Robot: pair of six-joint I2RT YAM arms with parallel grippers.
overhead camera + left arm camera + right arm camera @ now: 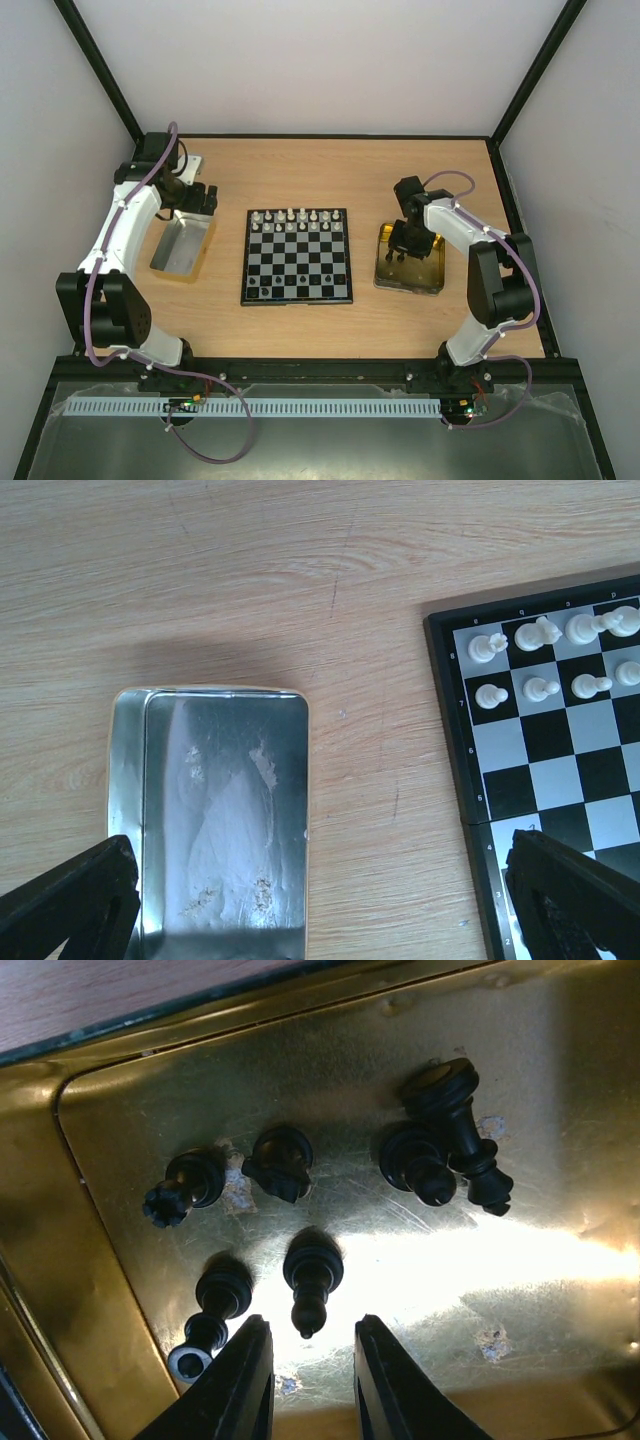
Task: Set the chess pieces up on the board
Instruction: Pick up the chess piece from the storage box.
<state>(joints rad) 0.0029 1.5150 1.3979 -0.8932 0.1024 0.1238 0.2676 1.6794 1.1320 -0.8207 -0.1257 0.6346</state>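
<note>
The board (296,262) lies mid-table, with white pieces (298,218) on its two far rows and a few black pieces (262,288) along its near side. My right gripper (308,1360) is closing low inside the gold tray (540,1290). A black piece (312,1278) stands upright just ahead of the gap between the fingers, untouched. Several more black pieces (440,1145) are around it. My left gripper (320,910) is wide open and empty above the silver tray (225,810). The board's corner (560,760) with white pieces (540,633) shows to its right.
The silver tray (185,243) sits left of the board and looks empty. The gold tray (425,283) sits right of the board. Black frame posts and white walls enclose the table's sides and back.
</note>
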